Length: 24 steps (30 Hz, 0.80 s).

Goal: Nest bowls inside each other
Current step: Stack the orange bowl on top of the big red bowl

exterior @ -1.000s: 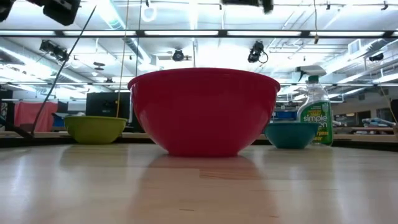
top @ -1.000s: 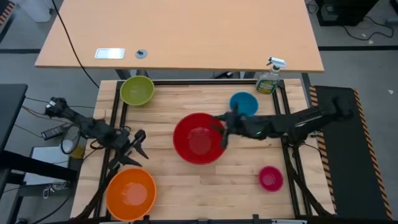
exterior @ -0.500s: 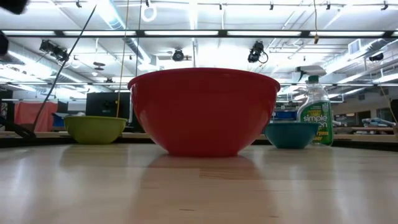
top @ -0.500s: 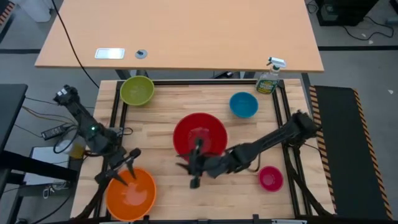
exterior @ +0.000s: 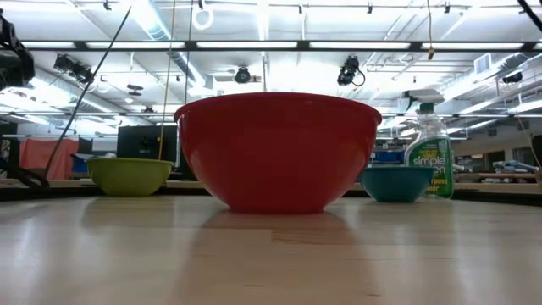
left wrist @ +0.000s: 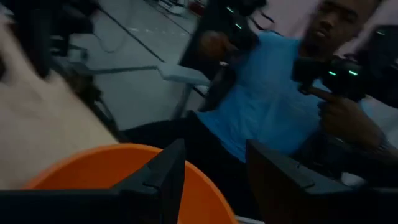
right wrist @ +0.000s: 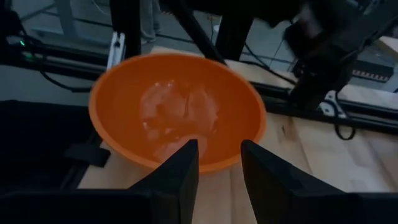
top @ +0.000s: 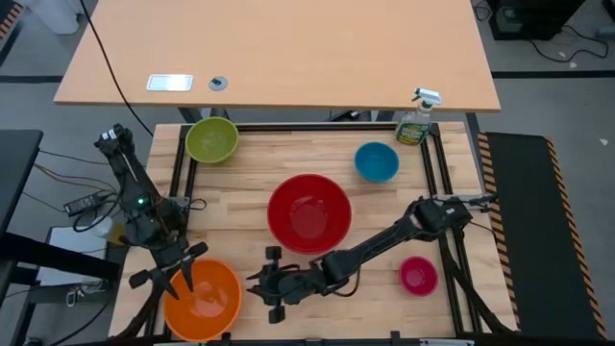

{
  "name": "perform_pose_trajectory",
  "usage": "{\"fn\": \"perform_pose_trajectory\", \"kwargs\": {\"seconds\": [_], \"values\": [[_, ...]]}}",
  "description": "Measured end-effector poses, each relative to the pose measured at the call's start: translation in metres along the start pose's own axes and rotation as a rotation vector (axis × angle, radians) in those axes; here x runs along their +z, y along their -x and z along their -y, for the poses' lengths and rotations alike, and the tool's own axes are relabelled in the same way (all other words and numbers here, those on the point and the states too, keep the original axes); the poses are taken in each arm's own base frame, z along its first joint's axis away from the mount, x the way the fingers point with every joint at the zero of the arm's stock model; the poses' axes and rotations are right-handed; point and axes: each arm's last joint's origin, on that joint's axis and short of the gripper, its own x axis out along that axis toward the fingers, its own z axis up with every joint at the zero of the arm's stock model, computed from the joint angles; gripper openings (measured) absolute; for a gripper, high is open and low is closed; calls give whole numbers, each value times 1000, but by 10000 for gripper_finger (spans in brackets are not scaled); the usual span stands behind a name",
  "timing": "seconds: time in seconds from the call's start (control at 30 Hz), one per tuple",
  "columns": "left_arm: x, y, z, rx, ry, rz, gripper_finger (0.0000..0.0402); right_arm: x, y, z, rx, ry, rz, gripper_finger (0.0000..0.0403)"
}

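Observation:
The orange bowl (top: 204, 300) rests on its base at the table's near left. My left gripper (top: 176, 272) hangs open over that bowl's far-left rim (left wrist: 118, 155); its fingers stand apart with nothing between them. My right gripper (top: 259, 285) is open just right of the orange bowl (right wrist: 177, 109) and points at it, its fingers short of the rim. The red bowl (top: 309, 213) sits mid-table, the yellow-green bowl (top: 211, 139) far left, the blue bowl (top: 377, 161) far right and the pink bowl (top: 418, 276) near right.
A green spray bottle (top: 416, 120) stands at the far right edge, behind the blue bowl (exterior: 396, 182). A dark frame rail (top: 178, 183) runs along the table's left side. A person in a blue shirt (left wrist: 267, 106) is beyond the table's near edge.
My right gripper has swept from over the red bowl's far right side toward the near-left, sinking until it is beside the orange bowl. My left gripper has swung toward the near edge and turned, and is now over the orange bowl's rim. No bowl has moved.

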Motion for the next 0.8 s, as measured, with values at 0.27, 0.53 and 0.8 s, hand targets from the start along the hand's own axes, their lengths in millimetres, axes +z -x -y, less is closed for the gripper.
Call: {"fn": "perform_pose_trajectory", "kwargs": {"seconds": [0.27, 0.53, 0.8], "values": [[-3, 2, -15, 283, 48, 39, 172, -16, -45, -1, 62, -55, 12, 130], [-9, 3, -21, 345, 90, -12, 172, -26, -80, 2, 170, -75, 37, 130], [-8, 3, -21, 349, 91, -4, 172, -43, -77, 8, 172, -64, -188, 130]]}}
